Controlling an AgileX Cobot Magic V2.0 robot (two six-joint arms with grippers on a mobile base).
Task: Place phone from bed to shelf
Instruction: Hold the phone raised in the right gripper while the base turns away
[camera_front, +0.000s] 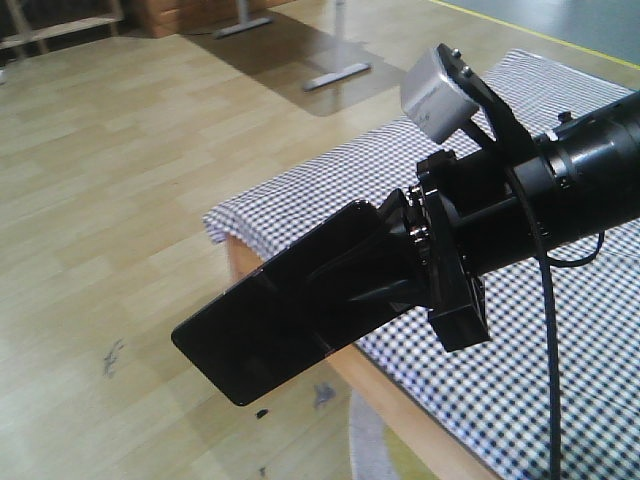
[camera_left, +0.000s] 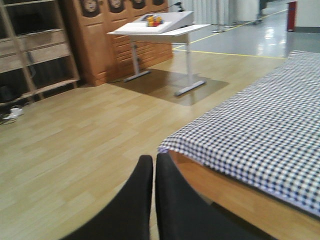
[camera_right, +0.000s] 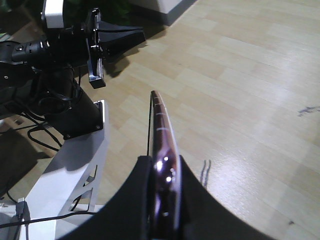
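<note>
The glossy black phone (camera_front: 270, 320) hangs over the wooden floor just off the bed's corner, with my right gripper (camera_front: 375, 275) shut on its near end. In the right wrist view the phone (camera_right: 161, 125) shows edge-on, its pinkish metallic rim pinched between the two black fingers (camera_right: 142, 180). The checked bed (camera_front: 540, 370) lies to the right and behind; its corner (camera_left: 260, 115) also shows in the left wrist view. The pale wood shelf (camera_left: 35, 50) stands far off at the upper left. My left gripper (camera_left: 153, 162) is shut with nothing in it, over the floor.
A white desk (camera_left: 160, 27) on metal legs stands across the floor, with brown wooden cabinets (camera_left: 110, 40) behind it. The robot's white base (camera_right: 75, 170) and the left arm (camera_right: 45, 55) are at the left of the right wrist view.
</note>
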